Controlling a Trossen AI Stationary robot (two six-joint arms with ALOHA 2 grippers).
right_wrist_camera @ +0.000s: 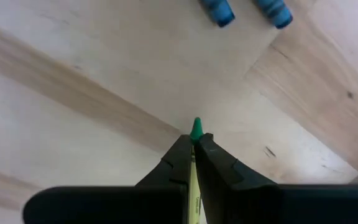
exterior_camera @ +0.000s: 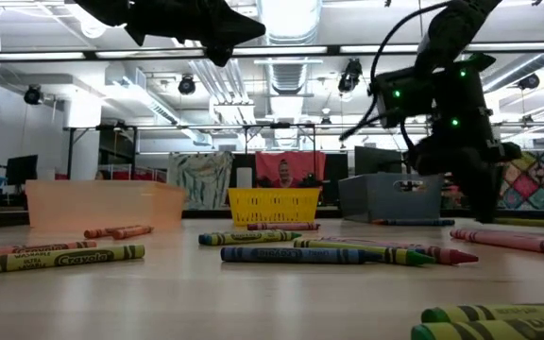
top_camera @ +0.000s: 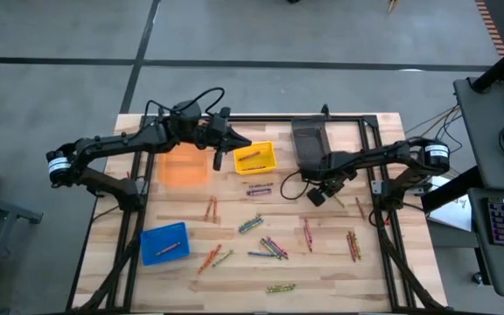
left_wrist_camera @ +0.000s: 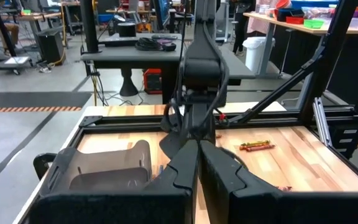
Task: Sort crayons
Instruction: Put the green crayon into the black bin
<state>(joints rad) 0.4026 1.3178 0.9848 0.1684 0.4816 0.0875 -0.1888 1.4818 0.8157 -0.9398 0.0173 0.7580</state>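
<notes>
Many crayons point(top_camera: 269, 248) lie scattered flat on the wooden table point(top_camera: 234, 289). My right gripper point(right_wrist_camera: 194, 142), also in the high view point(top_camera: 316, 194), hangs near the table's right middle in front of the grey bin point(top_camera: 309, 140). It is shut on a green crayon point(right_wrist_camera: 196, 129). My left gripper point(top_camera: 239, 140) is shut on nothing and hovers high between the orange bin point(top_camera: 185, 166) and the yellow bin point(top_camera: 255, 157). Its closed fingers point(left_wrist_camera: 197, 155) point toward the right arm. My right gripper pinches the green crayon by its paper-wrapped shaft point(right_wrist_camera: 194, 180) between the two fingers. The fingers come from above, pointing down, and the crayon lies level across them. Its green tip point(right_wrist_camera: 196, 127) sticks out on one side of the fingertips and its body on the other; whether it touches the table I cannot tell.
A blue bin point(top_camera: 164, 242) holding a crayon stands at the near left. The yellow bin holds crayons too. Two blue crayons point(right_wrist_camera: 247, 9) lie close beyond my right gripper. Black frame rails point(top_camera: 383, 175) run along the table's sides and far edge.
</notes>
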